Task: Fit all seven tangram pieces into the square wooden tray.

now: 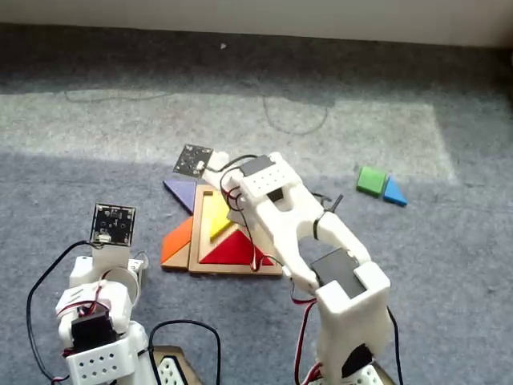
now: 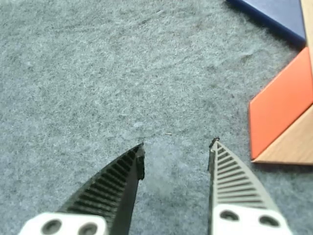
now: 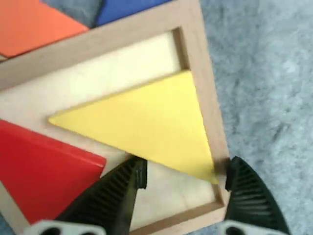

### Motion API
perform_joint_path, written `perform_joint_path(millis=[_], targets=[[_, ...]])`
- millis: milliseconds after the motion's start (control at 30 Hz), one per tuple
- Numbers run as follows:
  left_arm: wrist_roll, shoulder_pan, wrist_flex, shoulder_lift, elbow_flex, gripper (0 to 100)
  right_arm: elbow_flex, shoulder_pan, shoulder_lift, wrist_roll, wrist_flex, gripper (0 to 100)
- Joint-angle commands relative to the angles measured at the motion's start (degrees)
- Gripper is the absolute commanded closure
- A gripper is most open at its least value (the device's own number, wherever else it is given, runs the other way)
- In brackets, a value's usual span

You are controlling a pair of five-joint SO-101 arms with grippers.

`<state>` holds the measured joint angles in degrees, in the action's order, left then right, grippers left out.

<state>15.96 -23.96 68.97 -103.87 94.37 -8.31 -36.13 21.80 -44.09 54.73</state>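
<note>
The square wooden tray (image 1: pixel 195 241) lies mid-table with a red triangle (image 1: pixel 232 250) and a yellow triangle (image 1: pixel 215 215) inside it. My right gripper (image 3: pixel 185 171) hangs open just above the yellow triangle (image 3: pixel 142 122), one corner of which lies between the fingers, beside the red triangle (image 3: pixel 44 171). An orange piece (image 1: pixel 178 239) and a purple-blue triangle (image 1: pixel 183 191) lie on the carpet against the tray's left side. A green square (image 1: pixel 370 180) and a small blue triangle (image 1: pixel 394 192) sit far right. My left gripper (image 2: pixel 177 145) is open over bare carpet, short of the orange piece (image 2: pixel 281 105).
Grey carpet covers the whole table. The right arm (image 1: pixel 280 208) stretches over the tray's right half and hides part of it. The left arm's base (image 1: pixel 96 321) stands at the front left. Cables trail near both bases.
</note>
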Motion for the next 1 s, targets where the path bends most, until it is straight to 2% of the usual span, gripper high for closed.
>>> perform_joint_path(millis=[0, 100, 200, 367, 533, 667, 900, 967], targets=[[0.70, 0.13, -0.88, -0.48, -0.31, 78, -0.92, -0.84, 0.84, -0.26, -0.92, 88.2], [0.70, 0.13, -0.79, -0.48, -0.31, 78, -0.48, -0.84, 0.75, 0.26, -0.66, 89.0], [0.70, 0.13, -0.79, -0.48, -0.31, 78, 1.89, -0.75, 0.75, 4.66, 0.04, 89.3], [0.70, 0.13, -0.79, -0.48, -0.31, 78, 6.99, -1.19, 0.75, 6.42, 7.25, 89.3], [0.70, 0.13, -0.79, -0.48, -0.31, 78, 8.31, -1.27, 0.66, 10.99, 7.52, 89.6], [0.70, 0.13, -0.79, -0.48, -0.31, 78, 8.40, -1.45, 0.40, 10.99, 7.52, 96.3], [0.70, 0.13, -0.79, -0.48, -0.31, 78, 7.08, -2.95, -9.54, 13.80, 7.52, 97.6], [0.70, 0.04, -0.88, -0.48, -0.31, 78, 4.97, -3.21, -11.47, 14.07, 7.34, 94.0]])
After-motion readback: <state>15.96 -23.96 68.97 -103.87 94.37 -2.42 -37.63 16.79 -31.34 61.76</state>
